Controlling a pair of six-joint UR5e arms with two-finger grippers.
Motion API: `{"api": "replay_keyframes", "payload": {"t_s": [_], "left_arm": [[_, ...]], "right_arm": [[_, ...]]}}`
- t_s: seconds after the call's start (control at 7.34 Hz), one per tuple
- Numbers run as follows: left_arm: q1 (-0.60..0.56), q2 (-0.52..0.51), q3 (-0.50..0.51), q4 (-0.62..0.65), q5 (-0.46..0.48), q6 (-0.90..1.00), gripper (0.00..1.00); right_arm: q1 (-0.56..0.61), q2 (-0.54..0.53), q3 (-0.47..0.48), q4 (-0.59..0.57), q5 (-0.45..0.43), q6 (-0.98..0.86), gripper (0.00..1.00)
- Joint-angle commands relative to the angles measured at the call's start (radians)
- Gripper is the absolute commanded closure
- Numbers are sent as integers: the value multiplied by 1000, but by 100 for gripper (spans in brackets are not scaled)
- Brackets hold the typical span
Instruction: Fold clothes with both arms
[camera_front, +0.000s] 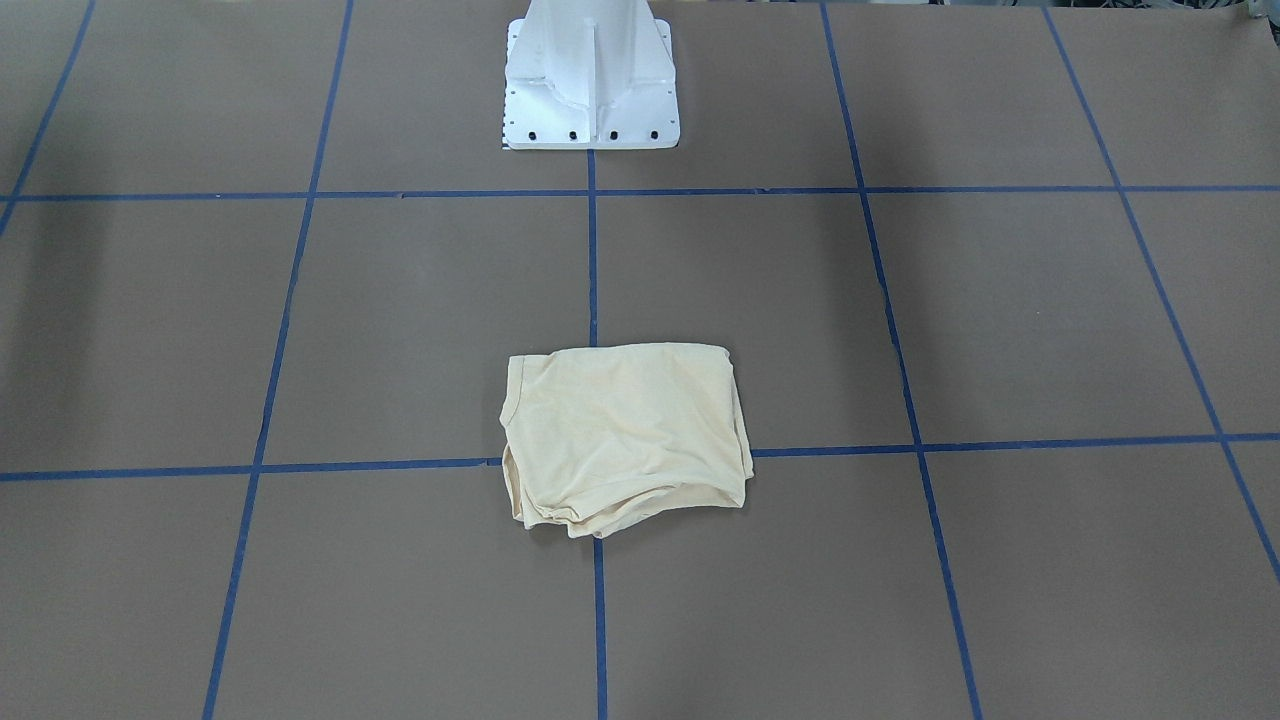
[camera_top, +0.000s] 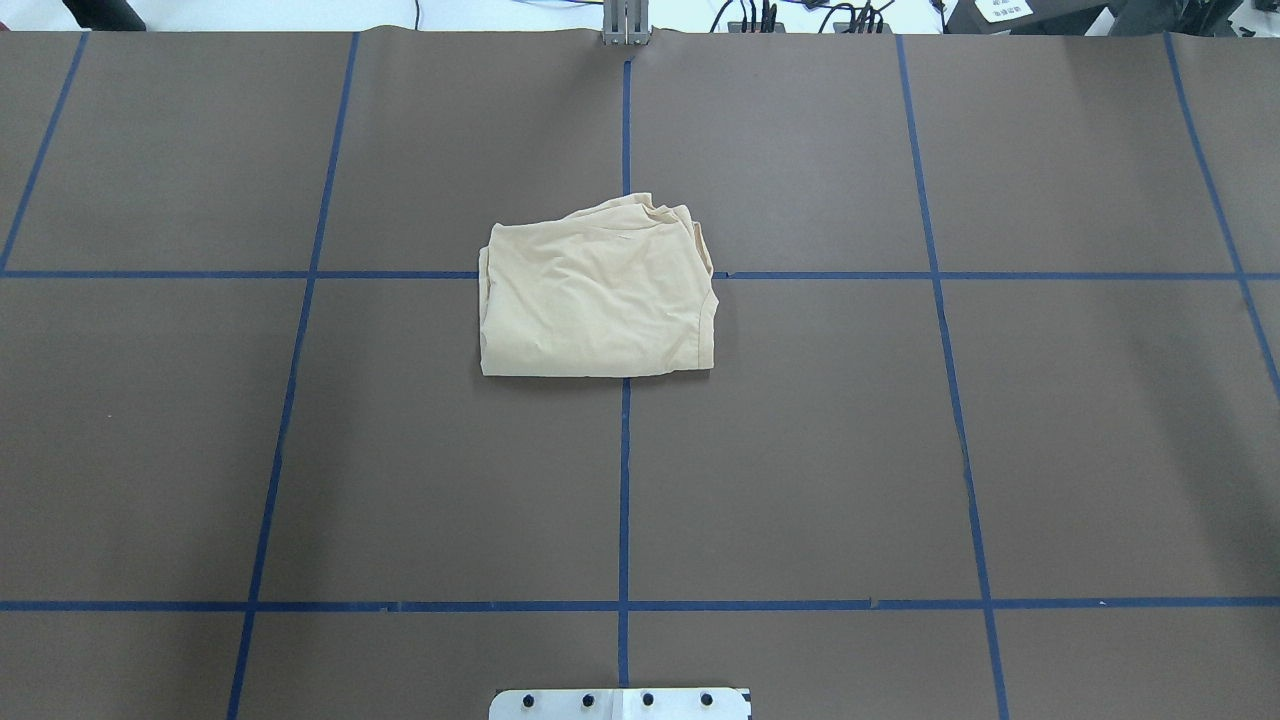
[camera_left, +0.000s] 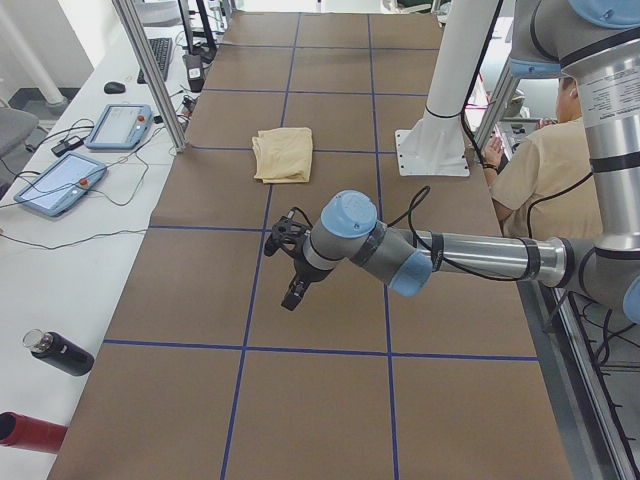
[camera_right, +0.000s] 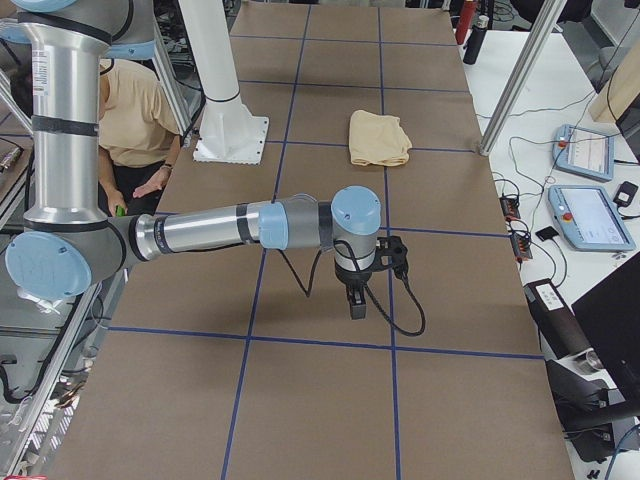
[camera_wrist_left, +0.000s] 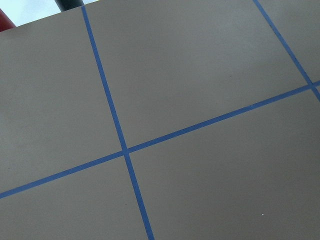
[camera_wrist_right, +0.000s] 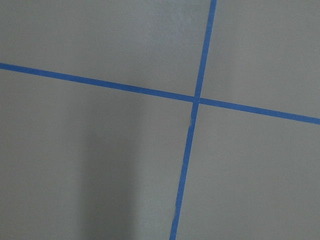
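Note:
The cream-yellow shirt (camera_front: 625, 435) lies folded into a compact rectangle in the middle of the brown table; it also shows in the overhead view (camera_top: 598, 300) and both side views (camera_left: 283, 153) (camera_right: 379, 137). Its print and neck label are hidden. My left gripper (camera_left: 293, 295) hangs above the table far from the shirt, toward the table's left end. My right gripper (camera_right: 357, 305) hangs likewise toward the right end. Neither touches the shirt, and I cannot tell whether either is open or shut. Both wrist views show bare table with blue tape lines, the left one also a red object and a black bottle at its top left.
The white pedestal base (camera_front: 592, 80) stands at the robot's side of the table. A seated person (camera_left: 530, 170) is behind it. Teach pendants (camera_left: 60, 182) (camera_right: 590, 215) and a black bottle (camera_left: 60, 352) lie on side benches. Blue tape (camera_top: 624, 480) grids the table.

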Motion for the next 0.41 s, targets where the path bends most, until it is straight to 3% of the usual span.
{"api": "replay_keyframes", "payload": {"t_s": [0.0,0.27], "left_arm": [[1,-2,0,0,0,0,0],[1,-7,-2,0,0,-1,0]], "right_arm": [[0,-5,6,-1,0,0,0],[0,-5,10,-1,0,0,0]]}}
